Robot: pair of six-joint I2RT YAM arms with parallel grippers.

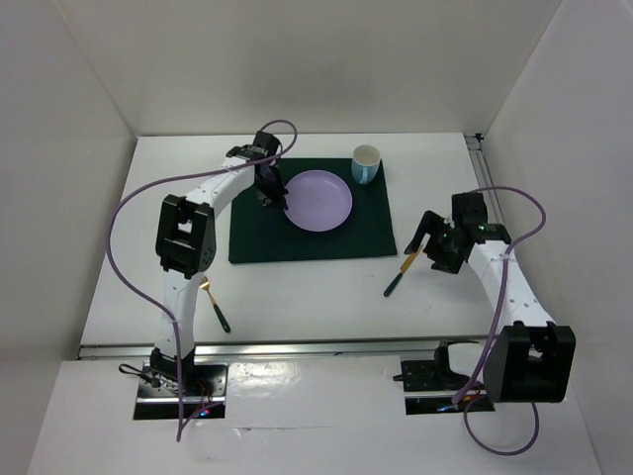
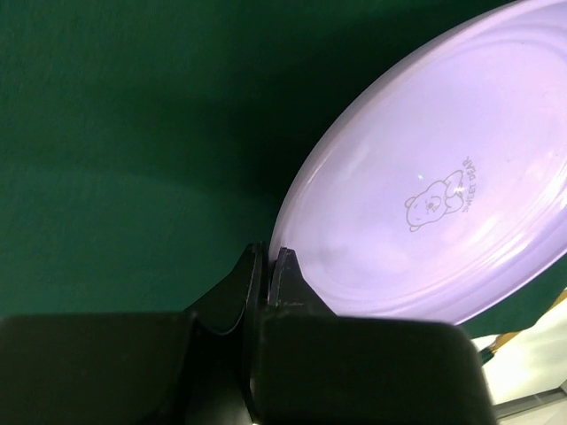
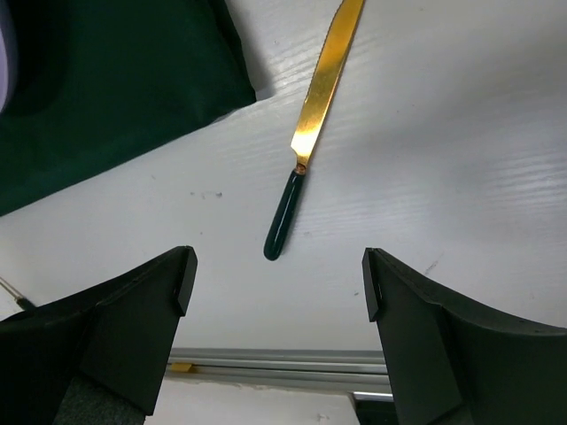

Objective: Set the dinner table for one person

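The white dinner table (image 1: 138, 257) carries a dark green mat (image 1: 259, 240). A lilac plate (image 1: 320, 201) lies on the mat, with a pale blue cup (image 1: 366, 163) at the mat's far right corner. My left gripper (image 1: 271, 194) is shut on the plate's left rim; in the left wrist view the fingertips (image 2: 285, 259) pinch the edge of the plate (image 2: 443, 195). A gold knife with a dark handle (image 1: 402, 273) lies on the table just right of the mat. My right gripper (image 1: 431, 247) is open and empty above the knife's (image 3: 312, 133) handle end.
A gold utensil with a dark handle (image 1: 216, 307) lies on the table at the front left, partly under the left arm. A metal rail (image 1: 297, 348) runs along the table's near edge. White walls close in three sides.
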